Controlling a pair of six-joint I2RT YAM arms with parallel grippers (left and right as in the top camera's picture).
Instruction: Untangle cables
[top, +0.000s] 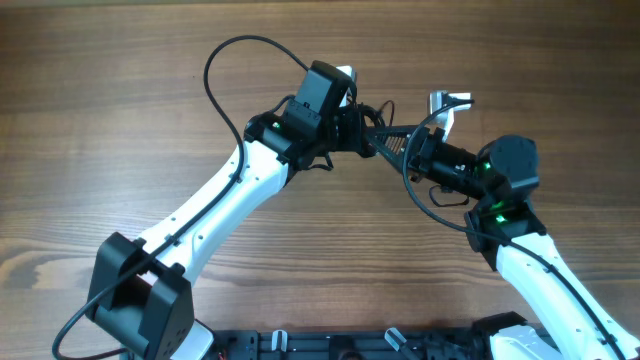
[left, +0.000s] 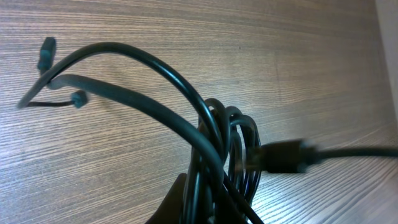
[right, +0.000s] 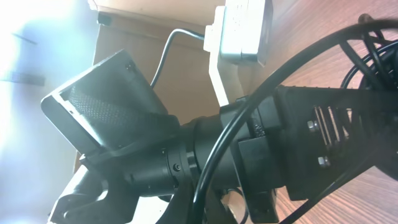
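The cables (top: 381, 127) are a knot of thin black cords held in the air between my two grippers above the table's middle. My left gripper (top: 362, 130) is shut on the bundle. In the left wrist view the cables (left: 231, 144) rise in loops from that gripper (left: 205, 213), and two strands reach left to small plug ends (left: 46, 53). A blurred plug (left: 283, 156) hangs at the right. My right gripper (top: 399, 150) faces the left one closely. In the right wrist view the right arm's own wire arches in front of its shut fingers (right: 205, 211) and across the left gripper's black body (right: 186, 155).
The wooden table (top: 120, 90) lies under both arms. A thick black arm wire (top: 222, 62) arches over the left forearm. A dark rail (top: 350, 346) runs along the front edge. The two wrists are almost touching.
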